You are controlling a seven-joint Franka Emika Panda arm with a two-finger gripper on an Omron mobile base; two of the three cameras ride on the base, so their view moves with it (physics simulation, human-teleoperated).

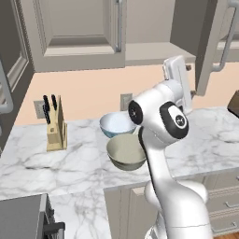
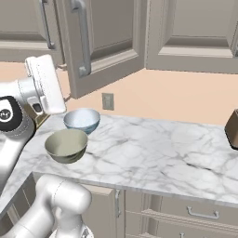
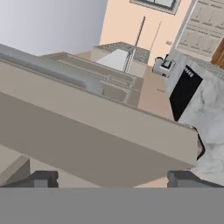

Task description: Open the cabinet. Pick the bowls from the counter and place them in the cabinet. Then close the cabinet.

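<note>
The cabinet (image 1: 74, 32) has its left door shut, while its right door (image 1: 211, 42) (image 2: 104, 42) is swung out, showing the beige inside (image 1: 149, 23). My gripper (image 1: 185, 70) (image 2: 59, 69) (image 3: 114, 178) is open and holds nothing. It is raised above the counter (image 1: 210, 135) (image 2: 153, 144), close to the open door's lower edge. In the hand view the door panel (image 3: 96, 135) and its bar handle (image 3: 52, 70) lie just ahead of the fingertips (image 3: 41, 178). The pale blue bowl (image 1: 115, 123) (image 2: 82, 119) and the olive bowl (image 1: 126, 151) (image 2: 66, 145) sit one behind the other on the counter, below the gripper.
A knife block (image 1: 56, 125) stands at the back left of the counter beside a wall outlet (image 1: 39, 108). A brown object (image 2: 232, 128) sits at the far right. Another cabinet door (image 2: 195, 32) hangs right of the open one. Drawers (image 2: 200, 214) lie below the counter.
</note>
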